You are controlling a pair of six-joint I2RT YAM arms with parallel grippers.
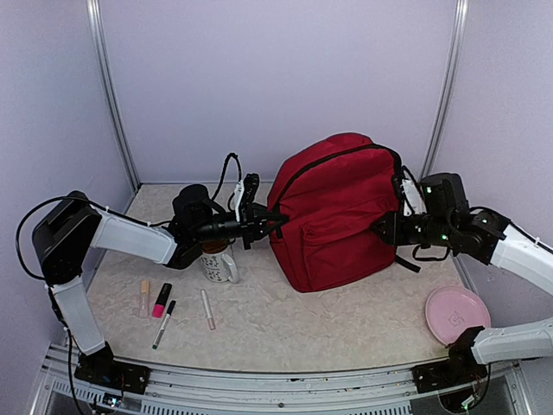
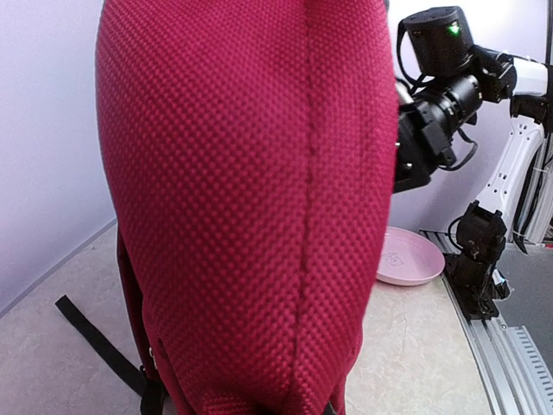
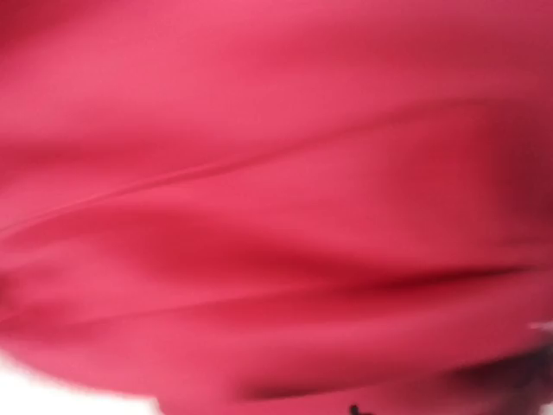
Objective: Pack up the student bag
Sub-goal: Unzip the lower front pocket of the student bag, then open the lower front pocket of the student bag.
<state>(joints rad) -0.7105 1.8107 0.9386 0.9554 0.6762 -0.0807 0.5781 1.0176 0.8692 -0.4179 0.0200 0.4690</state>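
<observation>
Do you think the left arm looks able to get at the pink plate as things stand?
Probably not: the student bag stands between the left gripper and the pink plate, which lies beside the right arm's base.

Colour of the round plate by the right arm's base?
Pale pink round plate, clearest in the top external view.

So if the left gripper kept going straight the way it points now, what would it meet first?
The student bag. The left gripper points straight at its near side, and red fabric fills the middle of the left wrist view. From above the tips look to be at the fabric already, most likely pinching it.
</observation>
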